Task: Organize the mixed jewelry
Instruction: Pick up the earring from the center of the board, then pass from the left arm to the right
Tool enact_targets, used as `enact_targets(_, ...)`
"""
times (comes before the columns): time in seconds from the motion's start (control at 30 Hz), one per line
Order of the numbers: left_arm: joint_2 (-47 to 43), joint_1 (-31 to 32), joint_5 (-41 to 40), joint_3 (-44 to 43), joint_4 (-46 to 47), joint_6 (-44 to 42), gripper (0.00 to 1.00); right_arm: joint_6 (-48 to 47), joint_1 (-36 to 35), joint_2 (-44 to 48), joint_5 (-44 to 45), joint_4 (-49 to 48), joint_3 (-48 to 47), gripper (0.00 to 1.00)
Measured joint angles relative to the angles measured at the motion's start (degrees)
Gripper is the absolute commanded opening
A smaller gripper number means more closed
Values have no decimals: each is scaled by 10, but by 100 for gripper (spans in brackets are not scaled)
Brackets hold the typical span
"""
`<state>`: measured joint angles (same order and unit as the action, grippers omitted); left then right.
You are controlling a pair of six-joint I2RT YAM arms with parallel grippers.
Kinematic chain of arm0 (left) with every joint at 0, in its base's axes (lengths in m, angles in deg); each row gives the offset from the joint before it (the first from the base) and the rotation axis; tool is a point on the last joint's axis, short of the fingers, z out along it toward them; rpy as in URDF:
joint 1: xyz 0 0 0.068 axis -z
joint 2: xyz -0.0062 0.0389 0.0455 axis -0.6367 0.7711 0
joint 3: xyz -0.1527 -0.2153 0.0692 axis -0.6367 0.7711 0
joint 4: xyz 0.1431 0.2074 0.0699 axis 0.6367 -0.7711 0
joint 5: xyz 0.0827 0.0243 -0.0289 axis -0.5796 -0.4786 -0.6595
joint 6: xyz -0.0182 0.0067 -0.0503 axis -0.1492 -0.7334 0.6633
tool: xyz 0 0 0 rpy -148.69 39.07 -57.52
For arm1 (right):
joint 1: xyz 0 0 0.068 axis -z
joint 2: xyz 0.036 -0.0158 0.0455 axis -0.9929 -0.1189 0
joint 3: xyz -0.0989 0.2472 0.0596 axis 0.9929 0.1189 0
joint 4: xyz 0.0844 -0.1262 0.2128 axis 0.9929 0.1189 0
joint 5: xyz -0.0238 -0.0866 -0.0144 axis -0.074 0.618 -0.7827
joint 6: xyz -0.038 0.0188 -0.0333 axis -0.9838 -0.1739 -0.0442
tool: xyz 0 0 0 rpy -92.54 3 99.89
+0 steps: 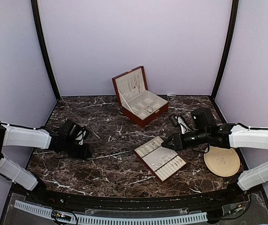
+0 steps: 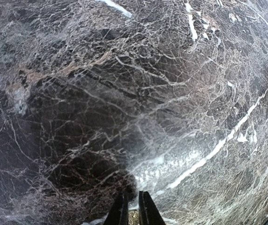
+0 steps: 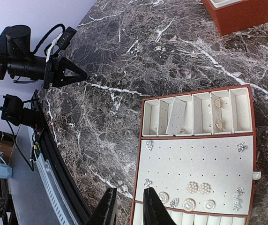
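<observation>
The flat red-brown wooden tray with cream lining (image 3: pixel 197 159) holds small silvery earrings and studs (image 3: pixel 198 188), just past the right gripper (image 3: pixel 127 206). Its jaws are a little apart over the tray's near corner, seemingly empty. The left gripper (image 2: pixel 130 209) reaches low over the dark marble table (image 2: pixel 124 93), jaws nearly closed, holding nothing.

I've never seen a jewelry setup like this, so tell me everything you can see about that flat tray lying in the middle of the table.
The flat tray is a shallow red-brown rectangle with cream lining, lying flat and at an angle on the dark marble table. One end has a row of narrow slots, two holding small gold-toned earrings. Its wide padded panel, dotted with pin holes, carries small silvery and pearl-like studs. The right gripper hovers at its corner; whether it touches is unclear.
</observation>
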<state>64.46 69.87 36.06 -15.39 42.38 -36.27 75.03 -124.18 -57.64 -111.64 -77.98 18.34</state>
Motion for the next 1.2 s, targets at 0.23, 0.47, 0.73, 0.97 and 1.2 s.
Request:
enact_targets(0.23,0,0,-1,0,-3,0,4,0,0,0,0,0,0,21)
enact_targets(0.47,0,0,-1,0,-5,-1,0,0,0,0,0,0,0,22)
enact_targets(0.73,-19,0,12,3,-7,21,0,0,0,7,5,-2,3,21)
enact_targets(0.97,-116,30,41,33,92,154,0,33,-16,74,39,-115,50,40)
enact_targets(1.2,-141,113,-7,37,278,318,0,79,-98,27,96,-330,84,56)
